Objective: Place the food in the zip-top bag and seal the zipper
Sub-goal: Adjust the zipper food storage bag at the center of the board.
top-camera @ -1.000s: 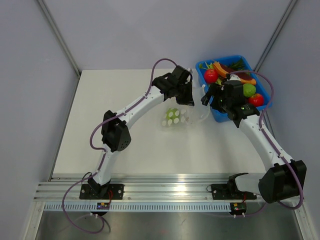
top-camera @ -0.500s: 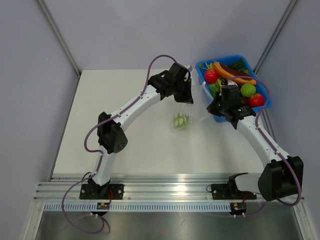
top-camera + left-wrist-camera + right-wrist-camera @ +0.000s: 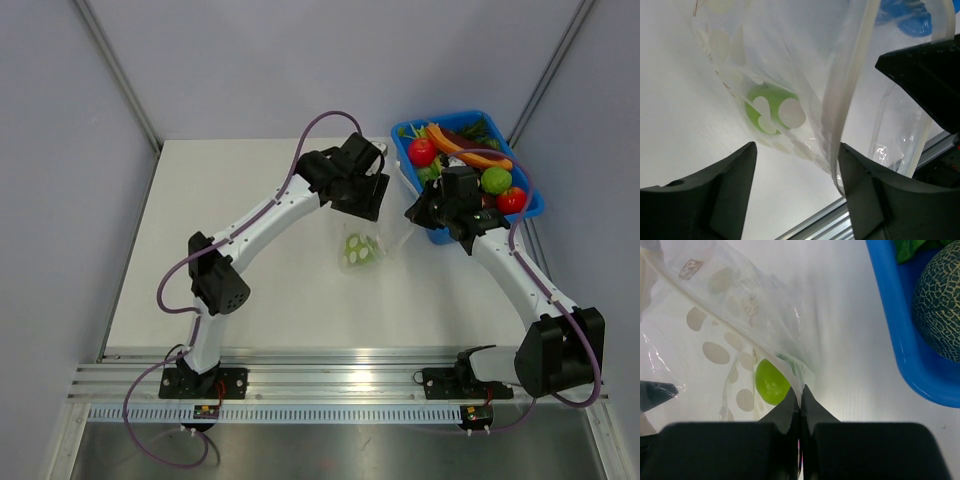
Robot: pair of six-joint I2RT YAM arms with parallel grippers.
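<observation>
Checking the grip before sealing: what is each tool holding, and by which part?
Right tool pinches the bag by an edge corner; left tool is open, gripping nothing.

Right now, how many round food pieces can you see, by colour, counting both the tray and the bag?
Red pieces: 2, both in the blue tray
Green pieces: 3, two in the tray, one in the bag
Total: 5
</observation>
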